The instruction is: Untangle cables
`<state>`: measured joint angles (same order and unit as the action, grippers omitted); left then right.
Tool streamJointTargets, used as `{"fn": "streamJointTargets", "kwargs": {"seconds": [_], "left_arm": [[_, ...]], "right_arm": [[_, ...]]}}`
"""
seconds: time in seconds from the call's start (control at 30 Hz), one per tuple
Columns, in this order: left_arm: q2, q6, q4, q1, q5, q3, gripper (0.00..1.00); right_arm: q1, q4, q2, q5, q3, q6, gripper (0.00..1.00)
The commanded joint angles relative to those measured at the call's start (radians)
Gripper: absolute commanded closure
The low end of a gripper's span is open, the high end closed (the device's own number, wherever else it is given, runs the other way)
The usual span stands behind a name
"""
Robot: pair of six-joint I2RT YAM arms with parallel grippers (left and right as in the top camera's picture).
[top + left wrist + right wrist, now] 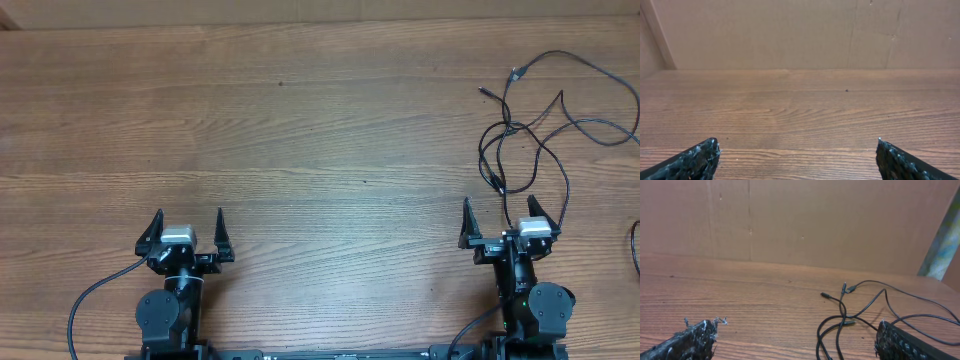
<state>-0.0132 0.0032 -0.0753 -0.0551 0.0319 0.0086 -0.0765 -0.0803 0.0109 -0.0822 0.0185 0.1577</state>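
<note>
The cables [510, 127] lie in a loose black tangle on the wooden table [300, 130] at the far right, with small plug ends [483, 92] pointing left. My right gripper [499, 202] stands open just in front of the tangle, a strand running past its right finger. In the right wrist view the cables [843, 314] cross between and beyond the right gripper [798, 324], nearer its right fingertip [890, 335]. My left gripper [189, 215] is open at the near left, far from the cables. In its wrist view, the left gripper [797, 142] has only bare wood between its jaws.
A brown cardboard wall [790, 30] closes off the table's far edge. Another thin black cord [635, 250] shows at the right edge of the overhead view. Thicker black wires [85, 300] run from the arm bases at the near edge.
</note>
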Motion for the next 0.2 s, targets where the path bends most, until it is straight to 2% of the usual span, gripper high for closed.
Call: {"fn": "streamJointTargets", "kwargs": {"seconds": [0.0, 0.17], "left_arm": [[0.010, 0.019, -0.002, -0.010, -0.006, -0.004, 0.00], [0.010, 0.019, -0.002, -0.010, -0.006, -0.004, 0.00]], "right_arm": [[0.003, 0.003, -0.008, -0.005, -0.011, -0.003, 0.00], [0.003, 0.003, -0.008, -0.005, -0.011, -0.003, 0.00]]}}
